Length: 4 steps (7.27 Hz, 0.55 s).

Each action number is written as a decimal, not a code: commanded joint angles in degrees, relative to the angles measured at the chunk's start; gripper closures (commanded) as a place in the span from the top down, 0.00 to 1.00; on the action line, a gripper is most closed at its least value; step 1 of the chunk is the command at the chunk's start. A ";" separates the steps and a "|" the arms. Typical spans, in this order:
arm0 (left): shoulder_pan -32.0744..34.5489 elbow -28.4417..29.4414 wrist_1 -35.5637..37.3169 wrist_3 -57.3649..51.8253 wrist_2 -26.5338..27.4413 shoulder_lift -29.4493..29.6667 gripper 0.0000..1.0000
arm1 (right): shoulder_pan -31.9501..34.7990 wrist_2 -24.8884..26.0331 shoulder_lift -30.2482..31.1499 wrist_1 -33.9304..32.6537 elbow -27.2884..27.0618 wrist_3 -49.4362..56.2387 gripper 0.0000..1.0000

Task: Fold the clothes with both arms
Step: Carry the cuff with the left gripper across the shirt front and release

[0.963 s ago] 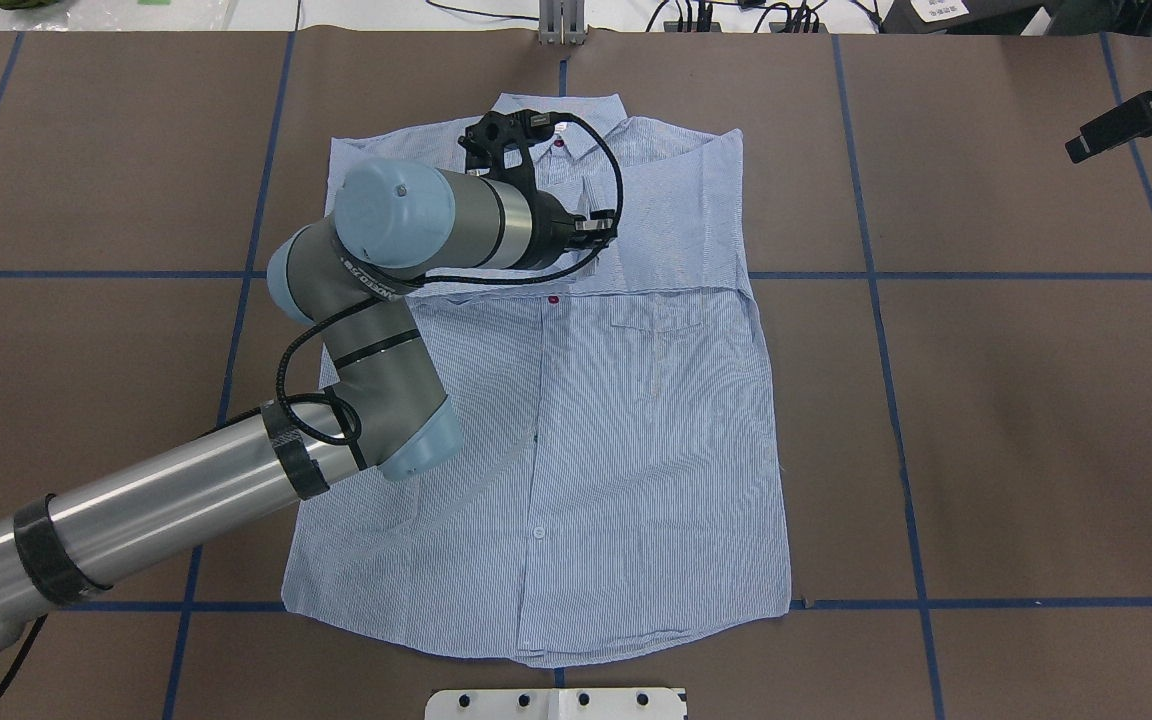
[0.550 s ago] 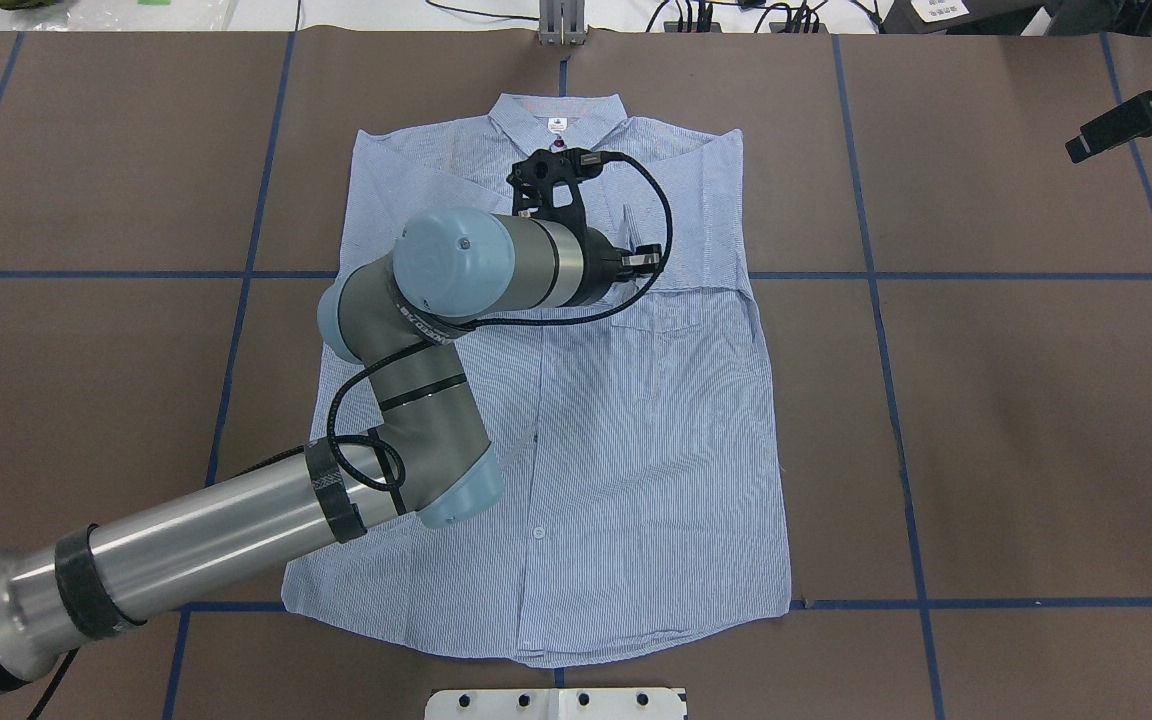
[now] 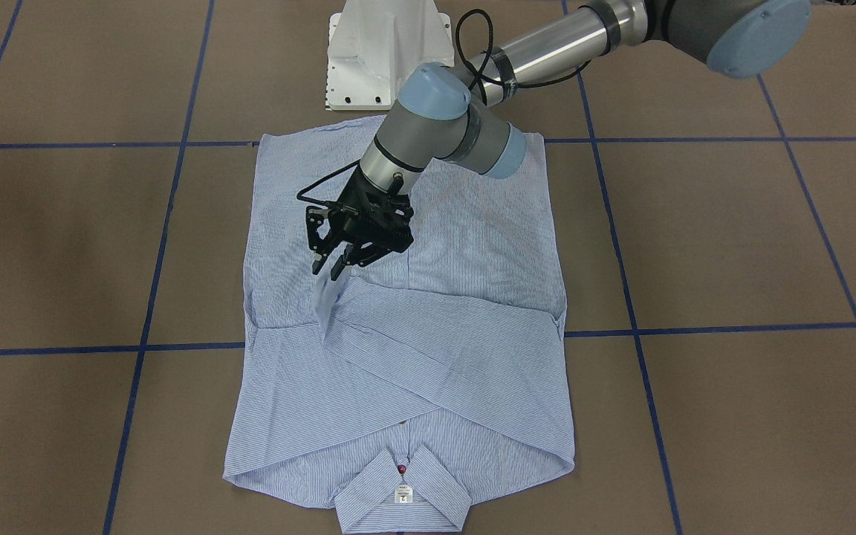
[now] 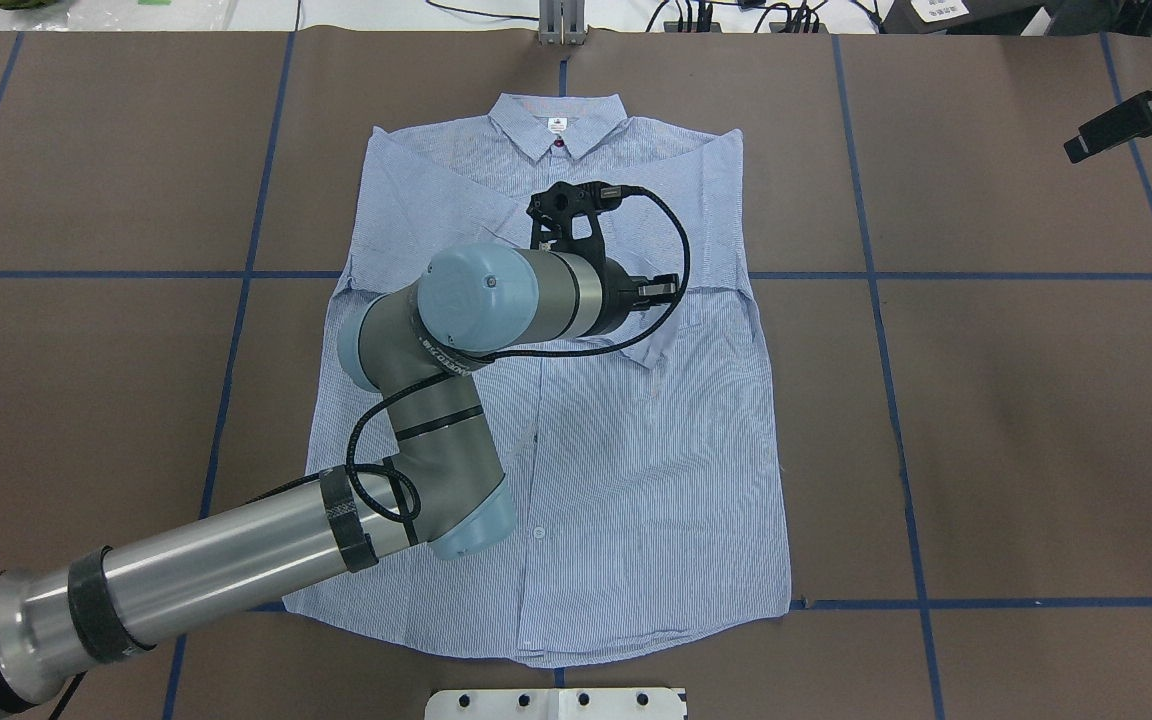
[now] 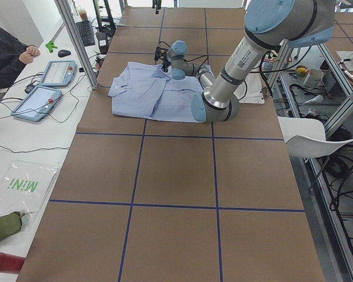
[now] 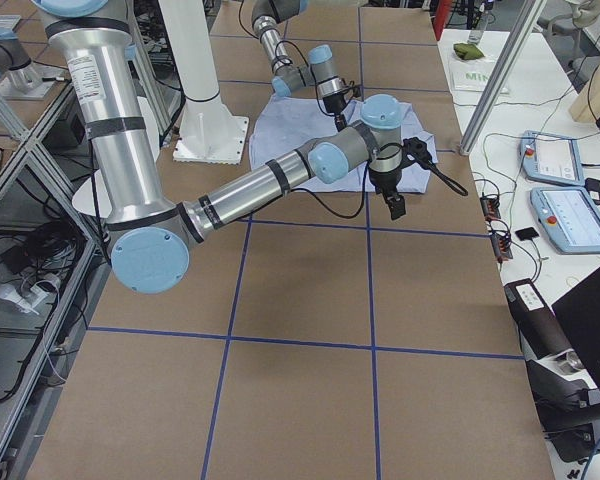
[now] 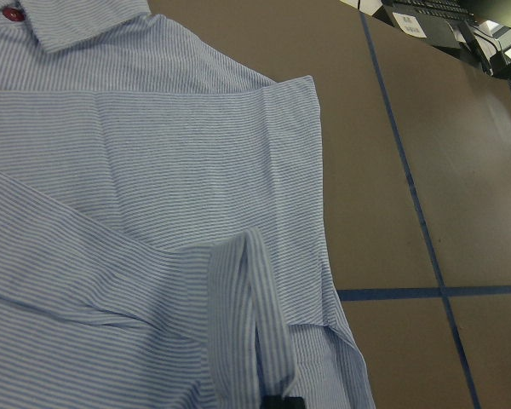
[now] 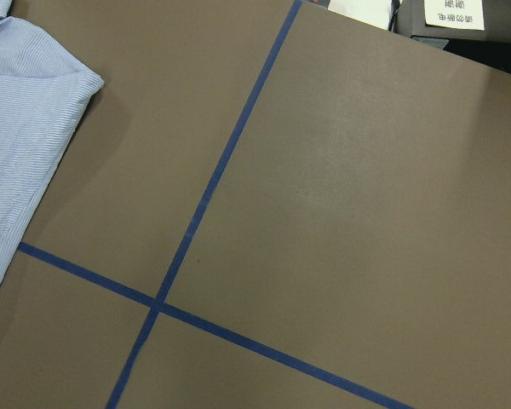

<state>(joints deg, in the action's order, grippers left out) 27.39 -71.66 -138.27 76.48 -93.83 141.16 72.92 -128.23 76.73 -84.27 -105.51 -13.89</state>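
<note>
The light blue striped shirt (image 4: 636, 450) lies flat, front up, in the middle of the brown table, collar (image 4: 558, 118) at the far side. Both sleeves are folded across the chest. My left gripper (image 3: 333, 269) is opening and letting go of a sleeve cuff (image 3: 324, 299) just above the shirt's chest, near the pocket. The cuff also shows in the left wrist view (image 7: 255, 324), with folded cloth under it. My right gripper (image 4: 1086, 148) hovers far off at the table's far right corner, over bare table. It is open.
The white pedestal base (image 4: 556, 703) stands at the near table edge. Blue tape lines (image 4: 876, 300) cross the brown mat. In the exterior left view an operator (image 5: 6, 47) and tablets (image 5: 47, 88) are beside the table. The right wrist view shows the shirt's corner (image 8: 17, 111).
My left arm has moved to the right and towards the robot, carrying the sleeve cuff across the chest. The collar and label are now uncovered. The right gripper has not moved.
</note>
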 commanded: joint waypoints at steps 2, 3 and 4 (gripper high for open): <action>0.12 -9.91 10.39 -9.78 -0.74 -4.54 1.00 | -3.99 0.61 0.17 1.55 -4.85 -14.50 1.00; 0.39 -20.08 18.13 -13.69 -0.83 -9.80 1.00 | -8.80 3.40 1.30 2.00 -9.32 -23.73 1.00; 0.56 -29.23 23.34 -17.81 -1.79 -15.24 1.00 | -15.29 9.78 2.71 2.00 -14.50 -32.52 1.00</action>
<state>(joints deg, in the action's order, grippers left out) 27.71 -90.07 -122.15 63.81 -94.82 131.95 64.36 -124.16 78.00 -82.56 -114.30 -35.80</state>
